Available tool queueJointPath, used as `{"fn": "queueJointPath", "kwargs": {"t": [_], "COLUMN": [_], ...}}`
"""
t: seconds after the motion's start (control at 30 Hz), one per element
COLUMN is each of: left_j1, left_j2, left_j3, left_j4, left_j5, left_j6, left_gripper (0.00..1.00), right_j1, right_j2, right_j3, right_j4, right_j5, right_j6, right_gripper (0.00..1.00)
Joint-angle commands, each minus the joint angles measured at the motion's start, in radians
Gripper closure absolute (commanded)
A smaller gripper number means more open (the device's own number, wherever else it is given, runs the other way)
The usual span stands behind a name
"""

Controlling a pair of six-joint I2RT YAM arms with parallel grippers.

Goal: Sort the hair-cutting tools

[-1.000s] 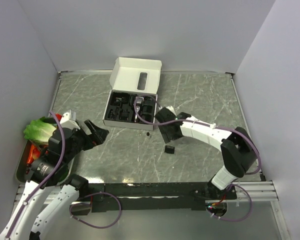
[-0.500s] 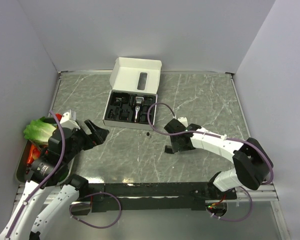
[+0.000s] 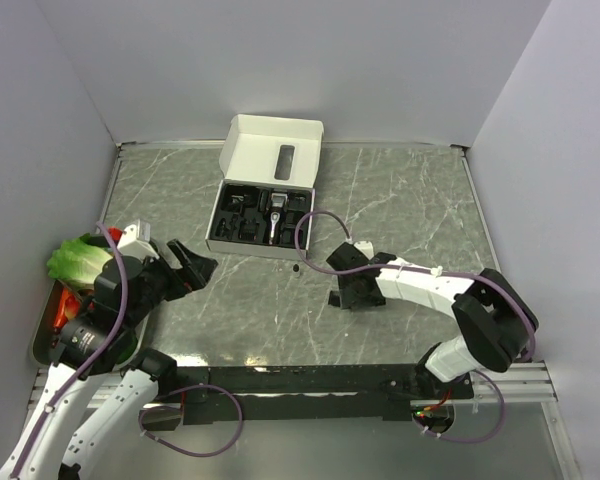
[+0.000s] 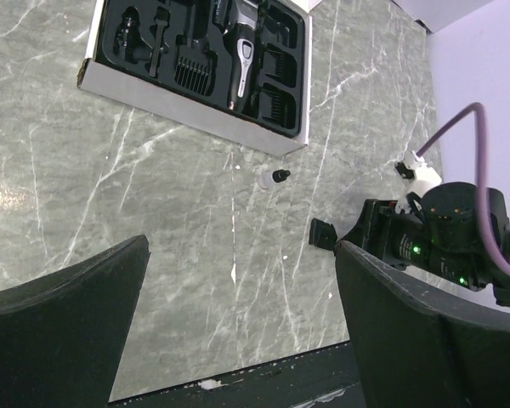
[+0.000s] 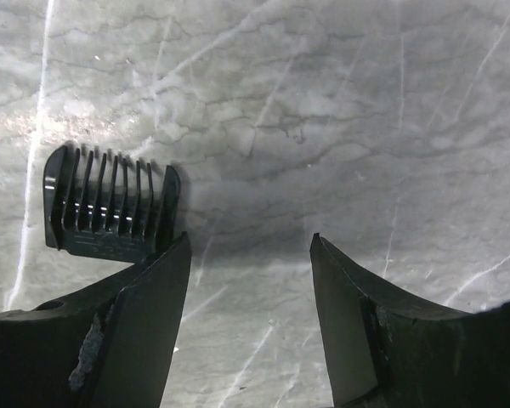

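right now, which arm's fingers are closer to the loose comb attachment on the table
Right. The right fingers are low over the table, the comb attachment just outside one fingertip, not between them. The left fingers hang open well off to the comb's left.

- Left arm: white shell links, black motor joints.
- Right arm: same white-and-black build, bulky black elbow.
- Purple cable along each arm, with a white plug at the right wrist.
- Left fingers: matte black, broad wedges.
- Right fingers: black, pale scuffs.
- Green LEDs on the right wrist housing.
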Motion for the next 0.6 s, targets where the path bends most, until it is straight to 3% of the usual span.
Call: {"fn": "queueJointPath", "kwargs": {"t": [0.0,0.57], "left_j1": [-0.002,-0.002], "left_j2": [-0.013,-0.012], "left_j3": [0.030,0.029], "left_j4": [-0.005,-0.008], "left_j5": [-0.001,-0.009], "left_j6": [0.007,0.000], "left_gripper": [0.03,0.03], "right_j1": [0.003,0.083], "right_j2": [0.043,0.121], "right_j3": [-0.009,0.080], "right_j4": [0.058,0.090], "right_j5": [-0.022,-0.121], "right_j6": [0.025,0.039], "right_gripper": [0.34,0.34]}}
